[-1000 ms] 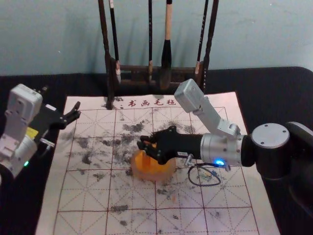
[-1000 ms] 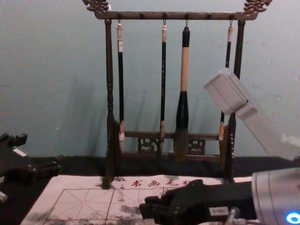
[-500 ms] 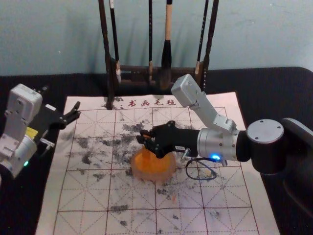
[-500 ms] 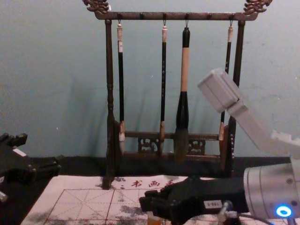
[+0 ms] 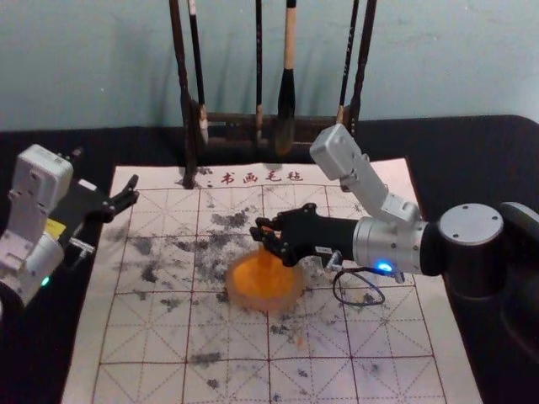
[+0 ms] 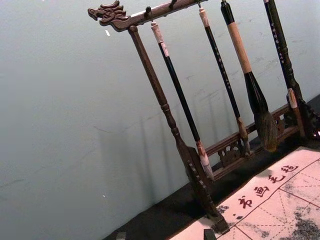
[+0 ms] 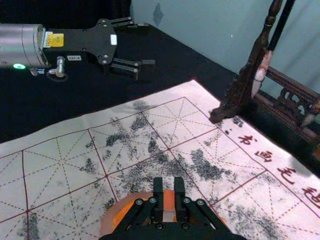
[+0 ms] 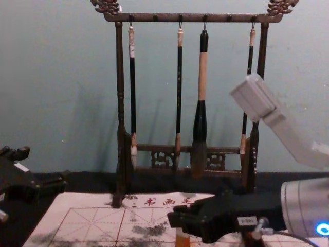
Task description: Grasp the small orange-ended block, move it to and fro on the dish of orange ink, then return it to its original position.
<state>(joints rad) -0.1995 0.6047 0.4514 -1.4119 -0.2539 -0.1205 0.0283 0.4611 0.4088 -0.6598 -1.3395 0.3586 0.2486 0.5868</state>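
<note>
Right gripper [image 7: 169, 189] over the dish of orange ink [image 5: 292, 295], toward its far side, fingers closed on the small block [image 8: 182, 241], which hangs end down between them. Cannot tell whether it touches the ink. Left gripper [image 7: 146, 44] idle beyond the mat's [image 5: 152, 337] left edge, fingers spread. Risks, as I judge them: a stroke carried too far could knock the block on the rim and drag the dish; pressing too hard could tilt the block in the narrow grip; lifting away wet could drip orange on the mat. Chest view gives the block's lower end from the side, a pale band above orange; head view, from above, merges that orange with the ink but gives the dish's round outline.
</note>
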